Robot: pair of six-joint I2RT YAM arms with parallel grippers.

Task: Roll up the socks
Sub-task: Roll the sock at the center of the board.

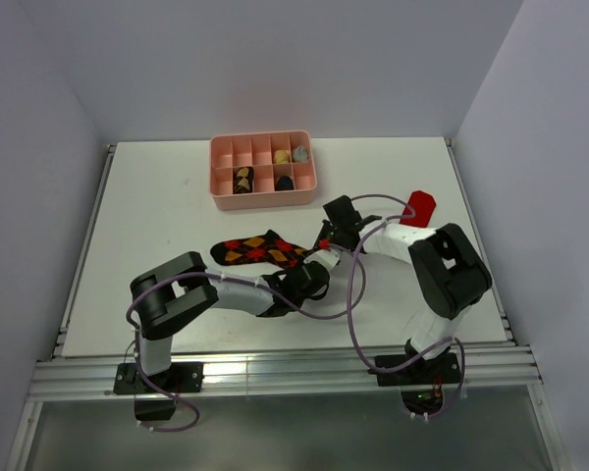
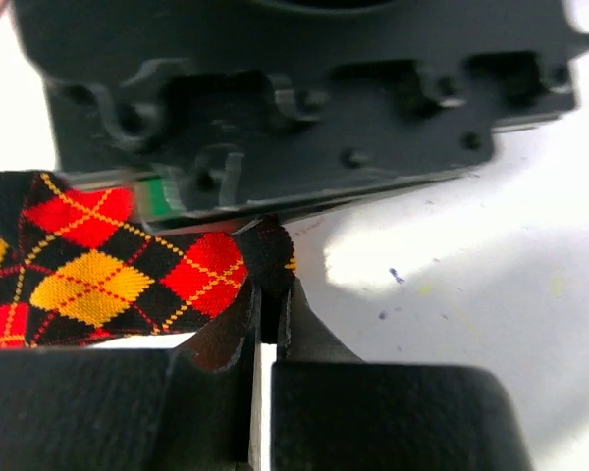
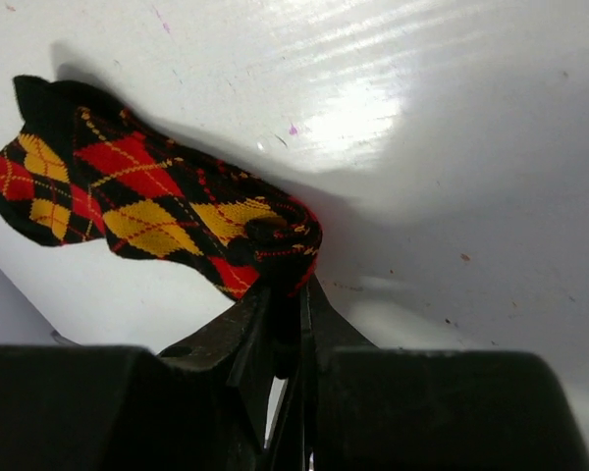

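Observation:
A black argyle sock (image 1: 258, 250) with red-orange and yellow diamonds lies flat mid-table. Its right end is curled into a small roll (image 3: 278, 238). My right gripper (image 1: 326, 244) is shut on that rolled end; in the right wrist view (image 3: 286, 299) fabric sits pinched between the jaws. My left gripper (image 1: 314, 268) comes from the near side and is shut on the same end of the sock (image 2: 108, 280), with black fabric between its jaws (image 2: 270, 292). The plain red sock (image 1: 419, 207) lies at the right, behind the right arm. A separate tan argyle sock does not show.
A pink compartment tray (image 1: 216, 162) stands at the back centre with several small rolled items in its cells. The right gripper's body (image 2: 304, 108) hangs close above the left gripper. Cables loop between the two arms near the front.

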